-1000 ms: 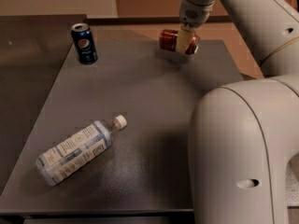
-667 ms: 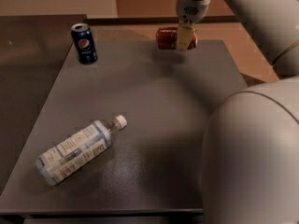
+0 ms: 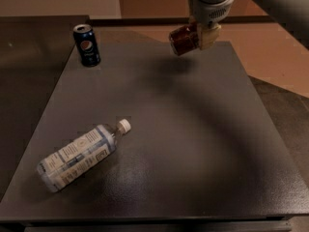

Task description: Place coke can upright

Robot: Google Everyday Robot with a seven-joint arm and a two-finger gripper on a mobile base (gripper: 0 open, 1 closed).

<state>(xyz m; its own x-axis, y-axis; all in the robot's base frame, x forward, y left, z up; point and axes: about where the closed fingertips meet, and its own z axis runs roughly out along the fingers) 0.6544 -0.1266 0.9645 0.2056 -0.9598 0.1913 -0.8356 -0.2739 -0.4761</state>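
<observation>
While the gripper (image 3: 197,35) clamps the coke can (image 3: 181,40) sideways above the counter's (image 3: 193,144) far edge, one blue soda can (image 3: 87,45) stands upright at the counter's far left corner and one capped water bottle (image 3: 79,154) lies toward its front left. Two cans, one bottle; what they hold cannot be told.

It seemed a plain test lab: dark table (image 3: 193,129), tan floor (image 3: 277,50) upper right, gripper (image 3: 199,36) clasping the coke can (image 3: 181,39) top centre.

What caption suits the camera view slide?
Gripper holds coke can sideways above the dark table's far edge.
</observation>
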